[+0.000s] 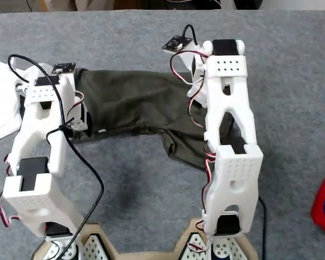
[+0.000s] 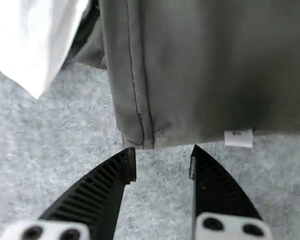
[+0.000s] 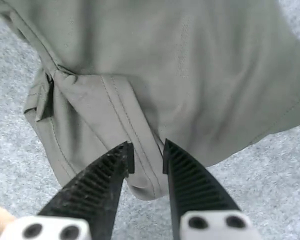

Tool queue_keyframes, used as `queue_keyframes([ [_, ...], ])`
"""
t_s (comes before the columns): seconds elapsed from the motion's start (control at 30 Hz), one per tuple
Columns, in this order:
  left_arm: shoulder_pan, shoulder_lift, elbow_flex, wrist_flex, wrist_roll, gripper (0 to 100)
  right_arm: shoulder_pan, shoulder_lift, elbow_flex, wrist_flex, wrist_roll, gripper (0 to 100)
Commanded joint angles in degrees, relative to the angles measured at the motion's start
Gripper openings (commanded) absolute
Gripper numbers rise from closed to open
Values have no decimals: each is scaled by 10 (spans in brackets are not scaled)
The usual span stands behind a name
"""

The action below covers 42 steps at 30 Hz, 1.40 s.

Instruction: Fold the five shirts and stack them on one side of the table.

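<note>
Lying on the bench (image 1: pixel 292 70) are several shirts, among them one olive shirt (image 1: pixel 135 105) in the middle, one white shirt (image 1: pixel 0 103) beside the left arm. The left claw (image 2: pixel 162 165) stands open, empty, just off the olive hem; the right claw (image 3: pixel 147 152), narrowly open, is over a fold.

The plain olive shirt (image 1: pixel 130 100) lies on a speckled grey table (image 1: pixel 292 81); beside it, a white shirt (image 1: pixel 0 103).

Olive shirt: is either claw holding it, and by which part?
Nothing is held. The left gripper is open just short of the hem of the olive shirt; the right gripper is open over a stitched edge.
</note>
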Motion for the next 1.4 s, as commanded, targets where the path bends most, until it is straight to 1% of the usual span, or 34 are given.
queue_keyframes([
  [0.0,6,-2,8,-20,12,188,-7,-48,0,-2,4,108],
  [0.3,6,-2,16,-36,12,188,-7,-48,1,-5,4,108],
  [0.6,-8,-2,18,-11,8,188,-14,-48,13,-2,5,108],
  [0.83,-16,-2,42,-39,11,188,-58,-48,62,-2,8,109],
  [0.97,-16,-2,52,-58,12,188,-58,-48,71,-3,10,109],
  [1.03,-15,-2,54,-65,12,188,-57,-48,73,-3,31,109],
  [1.13,-12,-2,49,-70,13,188,-57,-47,73,-5,40,109],
  [1.17,-11,-2,51,-78,13,181,-57,-47,73,-5,40,109],
  [1.23,-11,-1,53,-94,25,133,-57,-47,73,-5,40,120],
  [1.37,-11,-1,53,-114,61,19,-56,-44,74,-15,36,211],
])
